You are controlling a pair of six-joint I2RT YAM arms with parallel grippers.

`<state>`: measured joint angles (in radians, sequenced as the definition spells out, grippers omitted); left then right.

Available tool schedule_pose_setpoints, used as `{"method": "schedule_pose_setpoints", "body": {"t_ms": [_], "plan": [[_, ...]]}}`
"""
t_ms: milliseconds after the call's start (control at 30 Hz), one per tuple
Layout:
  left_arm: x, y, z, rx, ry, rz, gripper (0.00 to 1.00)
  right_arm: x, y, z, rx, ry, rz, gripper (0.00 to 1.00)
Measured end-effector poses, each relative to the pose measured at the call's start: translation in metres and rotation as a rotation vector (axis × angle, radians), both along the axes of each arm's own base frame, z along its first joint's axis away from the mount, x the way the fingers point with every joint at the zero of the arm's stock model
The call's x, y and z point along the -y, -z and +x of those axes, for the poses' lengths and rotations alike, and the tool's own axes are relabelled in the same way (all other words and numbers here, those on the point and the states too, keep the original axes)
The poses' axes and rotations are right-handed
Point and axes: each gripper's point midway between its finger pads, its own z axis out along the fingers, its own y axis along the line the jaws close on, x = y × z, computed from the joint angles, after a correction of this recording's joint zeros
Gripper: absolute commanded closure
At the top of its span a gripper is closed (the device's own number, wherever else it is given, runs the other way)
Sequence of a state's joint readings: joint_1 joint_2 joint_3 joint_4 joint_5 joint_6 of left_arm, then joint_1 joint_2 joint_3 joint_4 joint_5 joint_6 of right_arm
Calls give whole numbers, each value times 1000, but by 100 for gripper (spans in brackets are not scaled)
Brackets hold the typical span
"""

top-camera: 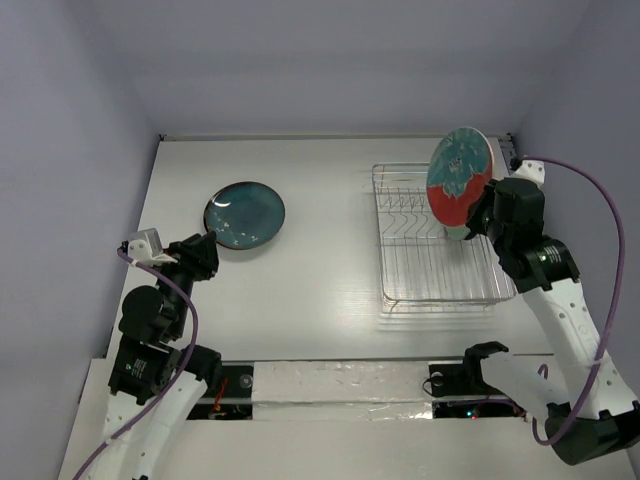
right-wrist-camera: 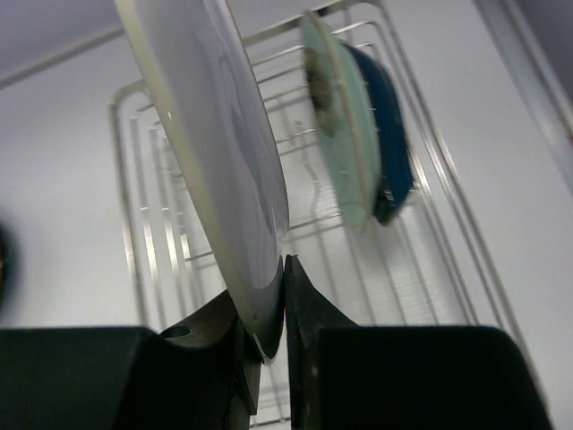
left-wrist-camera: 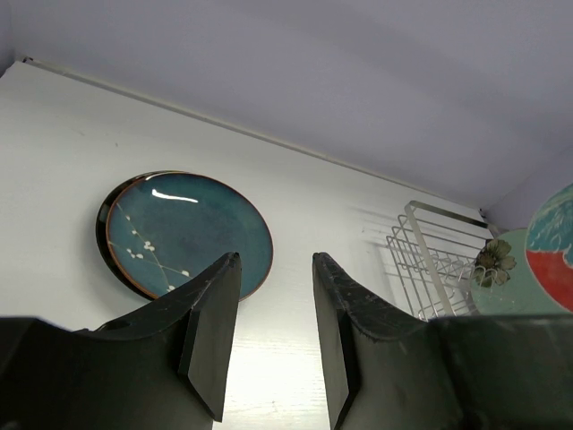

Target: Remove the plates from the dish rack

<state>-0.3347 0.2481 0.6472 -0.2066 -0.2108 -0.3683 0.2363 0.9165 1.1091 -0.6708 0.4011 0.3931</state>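
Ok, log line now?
right gripper: shut on red-and-teal flower plate, above chrome wire dish rack | left gripper: open, empty | teal speckled plate: on dark plate on table

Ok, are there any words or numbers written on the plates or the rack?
None to read. The round red plate with a teal flower, the round teal speckled plate and the chrome wire dish rack show no letters, numbers or signs.
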Motion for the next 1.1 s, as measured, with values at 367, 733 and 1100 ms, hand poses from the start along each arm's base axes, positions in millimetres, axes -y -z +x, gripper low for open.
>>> {"method": "schedule_pose_setpoints", "body": {"t_ms": [367,733,1100], "plan": [[0,0,0,0,0,0,65,-152,17,42,-23,-392,229,100],[0,0,0,-1,0,0,65,-356,80,80,-179,-699,536,100],[0,1,1,-4,0,2,65,-434,130,112,-254,-694,762,100]]}}
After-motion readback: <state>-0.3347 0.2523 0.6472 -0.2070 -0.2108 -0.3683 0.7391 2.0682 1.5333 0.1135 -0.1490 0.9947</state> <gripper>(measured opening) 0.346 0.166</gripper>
